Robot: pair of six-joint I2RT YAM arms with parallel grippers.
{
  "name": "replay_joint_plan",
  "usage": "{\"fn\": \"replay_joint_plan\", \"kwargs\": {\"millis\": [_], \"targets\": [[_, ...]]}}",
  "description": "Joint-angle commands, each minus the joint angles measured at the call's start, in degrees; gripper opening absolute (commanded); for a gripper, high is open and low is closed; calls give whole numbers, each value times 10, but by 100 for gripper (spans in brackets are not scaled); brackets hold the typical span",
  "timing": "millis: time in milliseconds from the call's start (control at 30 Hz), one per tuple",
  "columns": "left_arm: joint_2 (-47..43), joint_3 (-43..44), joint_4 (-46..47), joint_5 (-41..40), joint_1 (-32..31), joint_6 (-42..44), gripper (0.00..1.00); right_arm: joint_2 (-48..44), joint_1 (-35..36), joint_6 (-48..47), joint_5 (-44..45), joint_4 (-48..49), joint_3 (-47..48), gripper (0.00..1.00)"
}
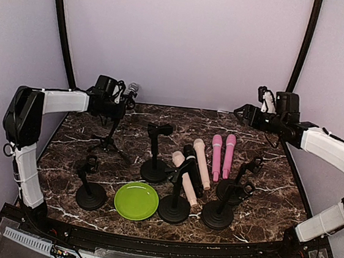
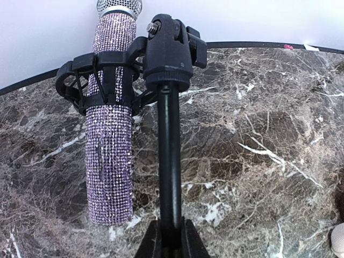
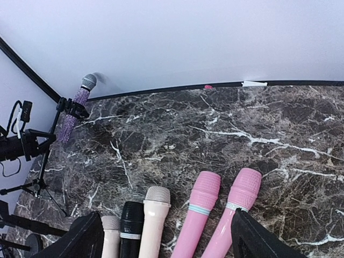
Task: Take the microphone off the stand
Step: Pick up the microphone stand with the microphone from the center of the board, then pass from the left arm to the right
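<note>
A glittery purple microphone (image 2: 110,156) with a silver head sits upright in the black clip (image 2: 80,86) of a tripod stand (image 2: 169,134) at the back left of the table. My left gripper (image 2: 171,239) is shut on the stand's black pole, just below the clip and to the right of the microphone's body. From above, the microphone (image 1: 131,89) pokes up behind the left gripper (image 1: 113,112). My right gripper (image 1: 242,113) hangs open at the back right, holding nothing. Its wrist view shows the microphone (image 3: 75,110) far off to the left.
Two pink microphones (image 1: 222,156), a beige one (image 1: 201,161) and others lie mid-table. Several empty black round-base stands (image 1: 156,155) (image 1: 91,189) (image 1: 235,188) stand around them. A green plate (image 1: 136,200) lies near the front.
</note>
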Motion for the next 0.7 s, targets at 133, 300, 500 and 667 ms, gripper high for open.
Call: {"fn": "replay_joint_plan", "kwargs": {"millis": [133,300,500,667], "targets": [[-233,-198,281,48,5,24,0,-29,70,23,-29,23,79,85],[-335,-286,392,75,-1,33,0,5,165,30,-1,27,141,87],[-416,-361,456,72,-25,43,0,78,257,39,35,27,224,86],[-466,-394,486,30,-69,62,0,127,316,35,75,27,292,84]]}}
